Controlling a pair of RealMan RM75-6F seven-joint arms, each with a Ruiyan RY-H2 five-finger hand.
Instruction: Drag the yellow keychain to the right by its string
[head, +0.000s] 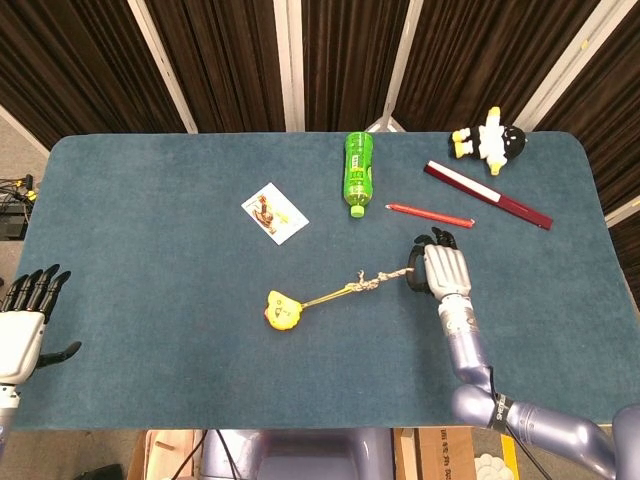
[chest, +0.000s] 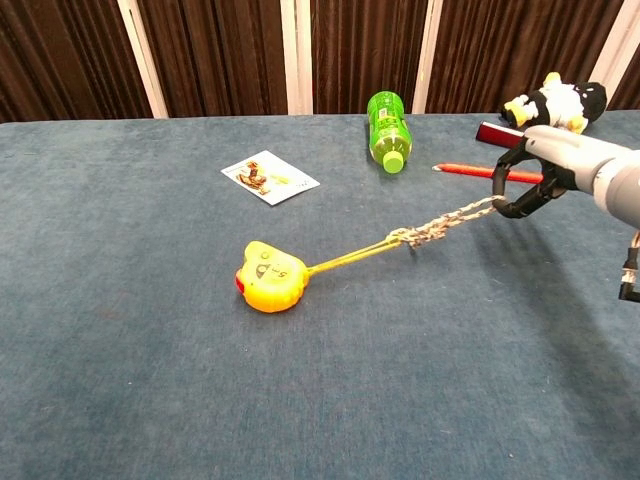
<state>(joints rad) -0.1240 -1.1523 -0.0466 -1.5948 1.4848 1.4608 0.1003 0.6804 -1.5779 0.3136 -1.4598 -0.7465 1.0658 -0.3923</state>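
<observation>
The yellow keychain (head: 282, 311) (chest: 271, 280) lies on the blue table, a little left of the middle. Its string (head: 362, 284) (chest: 430, 227), yellow near the keychain and braided further on, runs taut up to the right. My right hand (head: 441, 270) (chest: 545, 168) has the loop at the string's far end hooked over its curled fingers. At the table's front left edge, my left hand (head: 25, 320) is held up above the table top with its fingers spread and nothing in it; the chest view does not show it.
A green bottle (head: 358, 172) lies on its side at the back, with a picture card (head: 274, 213) to its left. A red pencil (head: 430, 214), a dark red bar (head: 487, 194) and a penguin plush toy (head: 488, 138) lie behind my right hand.
</observation>
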